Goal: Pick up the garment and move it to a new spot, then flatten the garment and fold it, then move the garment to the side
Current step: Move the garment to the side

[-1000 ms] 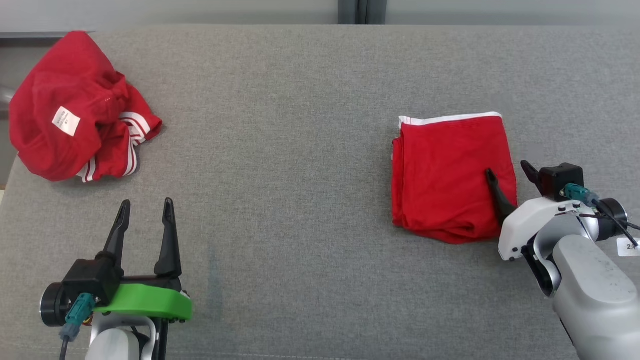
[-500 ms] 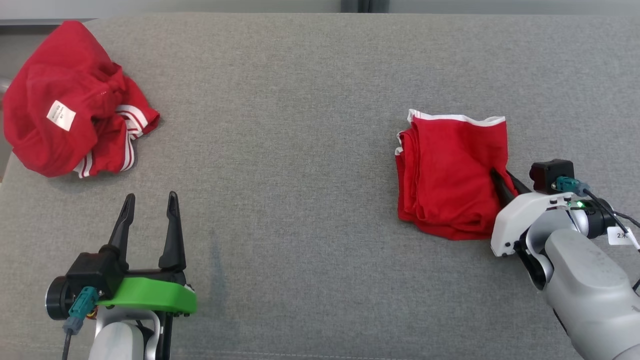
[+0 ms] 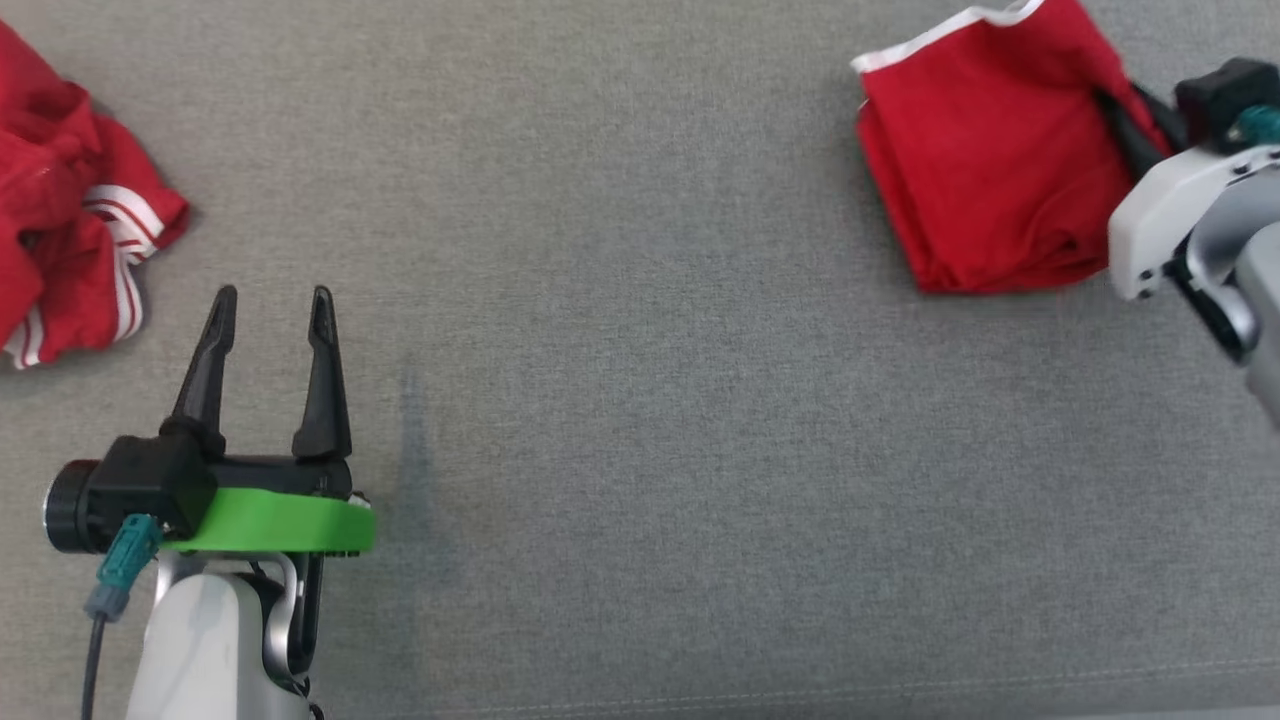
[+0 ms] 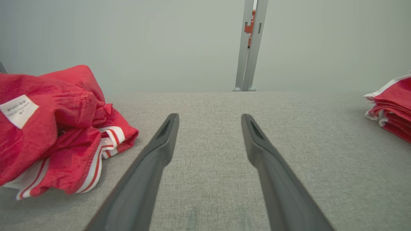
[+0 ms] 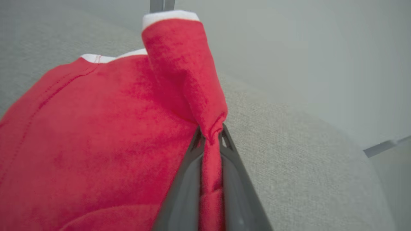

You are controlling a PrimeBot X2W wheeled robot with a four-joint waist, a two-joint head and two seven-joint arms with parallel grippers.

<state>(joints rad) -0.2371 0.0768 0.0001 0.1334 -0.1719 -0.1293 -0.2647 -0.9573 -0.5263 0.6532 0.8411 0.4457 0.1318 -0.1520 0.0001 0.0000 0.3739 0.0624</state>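
Since a second ago the right gripper point(image 3: 1118, 100) has gone from spread over the folded garment point(image 3: 985, 170) to pressed together on its right-hand edge, and the head camera has swung, so the whole scene sits differently in its view. In the right wrist view a pleat of red cloth is pinched between the two dark fingers point(image 5: 184, 192), and the corner with the white trim stands up above them. That suggests the edge is being taken up so the bundle can be carried or dragged aside without opening its folds. The bundle itself lies on the grey counter point(image 3: 640, 400) at the robot's far right, its bulk apparently resting there. The left gripper point(image 3: 272, 300) hovers low at the near left with fingers spread and nothing between them, probably parked clear of the work. Near it, but apart, a crumpled garment point(image 3: 60, 230) sits heaped, likely waiting its turn.
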